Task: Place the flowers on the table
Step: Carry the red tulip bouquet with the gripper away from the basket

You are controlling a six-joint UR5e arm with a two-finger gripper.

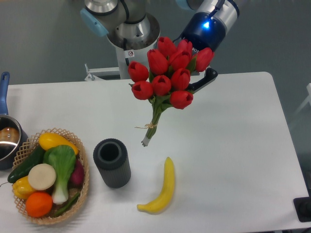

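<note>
The fingers (197,80) clamp the flowers (170,73) by their red heads. The stems hang over the counter (233,126), far of the banana (163,189).

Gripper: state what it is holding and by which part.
The gripper holds the flowers by the blossom end; stems hang free above the table. The exact contact is hidden behind the blooms.

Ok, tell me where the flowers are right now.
The flowers hang in the gripper above the table's far middle, stems pointing down toward the dark cylinder and banana.
</note>
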